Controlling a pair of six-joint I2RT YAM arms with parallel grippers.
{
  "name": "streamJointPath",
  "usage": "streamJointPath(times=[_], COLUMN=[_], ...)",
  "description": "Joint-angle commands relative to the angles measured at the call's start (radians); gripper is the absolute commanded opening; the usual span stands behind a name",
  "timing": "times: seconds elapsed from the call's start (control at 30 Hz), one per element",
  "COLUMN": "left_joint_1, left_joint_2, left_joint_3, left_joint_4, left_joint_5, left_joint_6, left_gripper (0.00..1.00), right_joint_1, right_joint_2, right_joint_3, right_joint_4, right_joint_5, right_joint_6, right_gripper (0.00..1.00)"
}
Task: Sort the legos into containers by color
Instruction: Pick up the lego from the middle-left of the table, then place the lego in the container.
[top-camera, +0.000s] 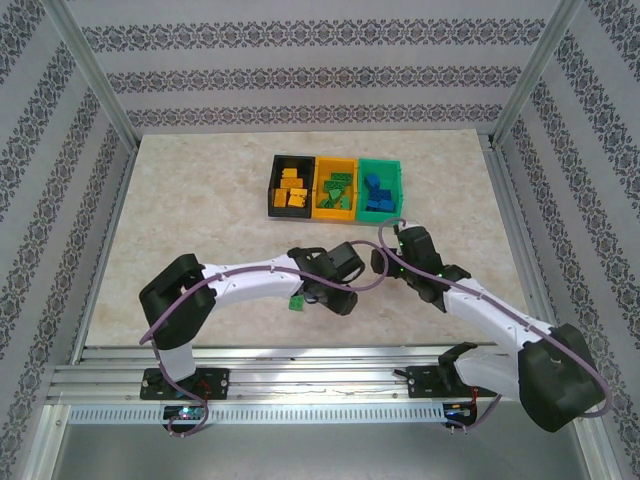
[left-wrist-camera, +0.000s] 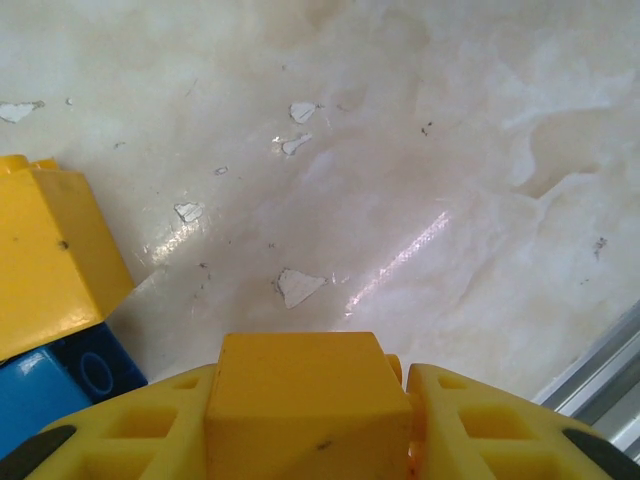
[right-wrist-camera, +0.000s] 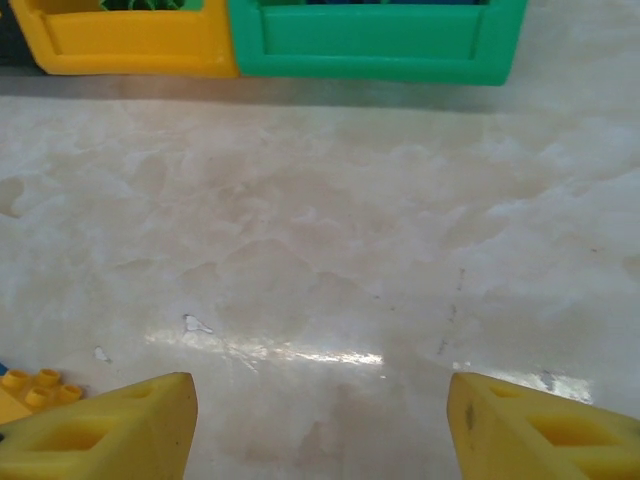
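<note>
The surface (top-camera: 190, 220) was cream with beige marbling, the walls (top-camera: 300, 80) white with grey ornamental bands. The black bin (top-camera: 272, 190) held yellow bricks (top-camera: 291, 190), the yellow-orange bin (top-camera: 335, 161) green bricks (top-camera: 335, 195) and the green bin (top-camera: 381, 163) blue bricks (top-camera: 375, 193). The left hand (left-wrist-camera: 315, 375) and right hand (right-wrist-camera: 320, 385) had yellow fingers (right-wrist-camera: 110, 430), a yellow brick (left-wrist-camera: 300, 395) sat between the left's, and the white arms (top-camera: 245, 280) had black joints (top-camera: 180, 290) and purple cables (top-camera: 368, 284).
</note>
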Motion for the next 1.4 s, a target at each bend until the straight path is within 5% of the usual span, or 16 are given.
streamJointPath(times=[0.0, 0.43, 0.77, 0.97, 1.17, 1.37], left_joint_1=[0.050, 0.402, 0.610, 0.671, 0.697, 0.697], left_joint_2=[-0.075, -0.171, -0.094, 0.065, 0.257, 0.219], left_joint_3=[-0.011, -0.003, 0.198, 0.367, 0.569, 0.524], left_joint_4=[0.052, 0.137, 0.060, 0.041, -0.014, 0.029], left_joint_5=[0.010, 0.115, 0.043, 0.081, 0.142, 0.169], left_joint_6=[0.029, 0.050, 0.129, 0.147, 0.137, 0.105], left_gripper=[0.30, 0.31, 0.36, 0.38, 0.53, 0.61], right_joint_1=[-0.049, -0.174, -0.174, -0.170, -0.169, -0.168], right_joint_2=[-0.058, -0.206, -0.138, -0.132, -0.155, -0.119], right_joint_3=[-0.051, -0.126, -0.125, -0.122, -0.129, -0.109], right_joint_4=[-0.014, -0.052, 0.000, 0.003, -0.002, -0.005], right_joint_5=[-0.016, -0.095, -0.110, -0.118, -0.103, -0.119], right_joint_6=[0.027, 0.035, 0.027, 0.023, 0.025, 0.017], right_gripper=[0.68, 0.70, 0.69, 0.69, 0.69, 0.69])
